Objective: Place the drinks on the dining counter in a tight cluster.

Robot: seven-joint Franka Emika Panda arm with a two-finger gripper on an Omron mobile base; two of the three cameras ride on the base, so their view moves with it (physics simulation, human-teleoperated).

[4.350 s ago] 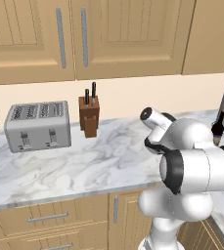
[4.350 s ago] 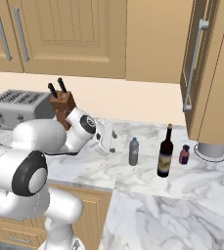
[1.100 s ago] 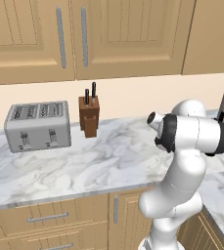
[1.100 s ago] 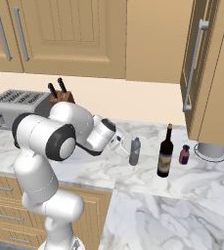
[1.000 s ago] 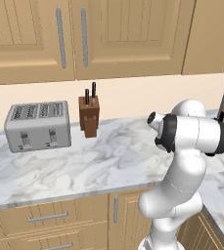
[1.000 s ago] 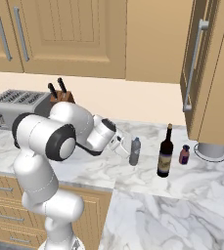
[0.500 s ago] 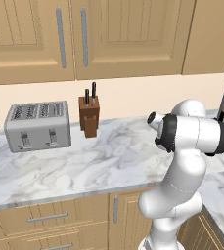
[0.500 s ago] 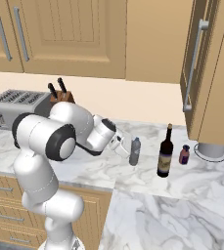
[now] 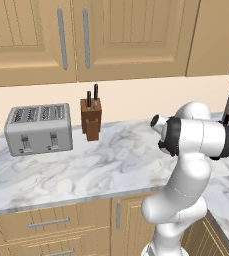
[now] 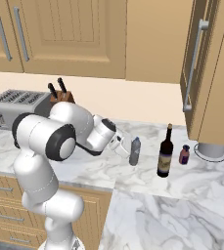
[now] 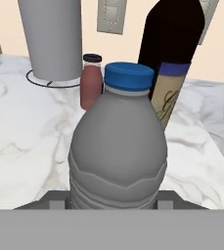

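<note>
**Pincer at the grey bottle**

In the left base view, the white arm (image 9: 196, 150) bent over the marble desk (image 9: 86, 170), its hand hidden behind its own body; a toaster (image 9: 38, 129) and knife block (image 9: 91, 118) stood well off to its left.

In the right base view, the pincer (image 10: 124, 147) reached sideways to the small grey bottle (image 10: 135, 151), right up against it. The wine bottle (image 10: 165, 152) stood just beyond that, and the small reddish bottle (image 10: 184, 155) farther on, all upright on the desk.

In the hand view, the grey bottle (image 11: 117, 151) sat directly ahead, between the fingers, blue cap up. Whether the fingers had closed on it could not be told. The wine bottle (image 11: 171, 53) and the reddish bottle (image 11: 91, 81) stood just behind it, with a grey cylinder (image 11: 51, 39) farther back.
</note>
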